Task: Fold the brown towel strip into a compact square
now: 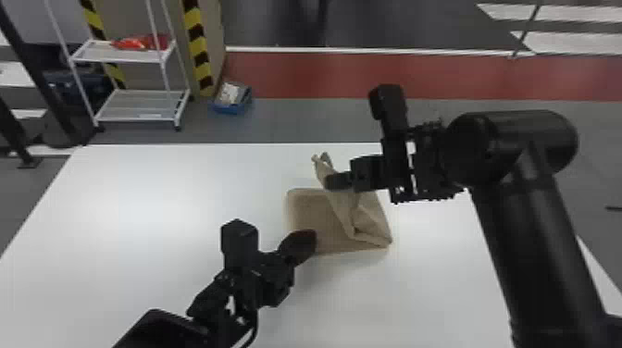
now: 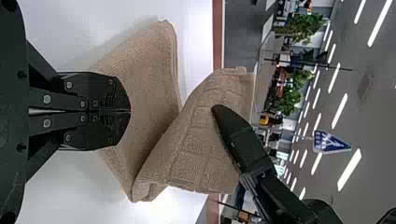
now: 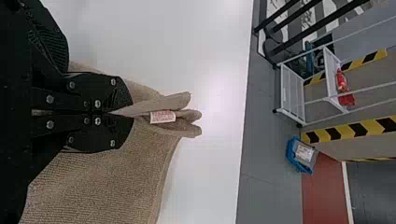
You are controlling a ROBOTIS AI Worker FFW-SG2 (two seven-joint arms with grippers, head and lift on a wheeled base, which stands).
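No words or numbers can be read; a small white tag point(image 3: 162, 116) with reddish print sits at the folded edge of the brown towel strip point(image 3: 107, 179) — its lines too small to make out; in the room behind, a pointed blue sign point(image 2: 330, 142) bears white markings; a pale label point(image 1: 230, 94) lies in the blue bin point(image 1: 227, 109) on the floor point(image 1: 273, 121) — its marks illegible.
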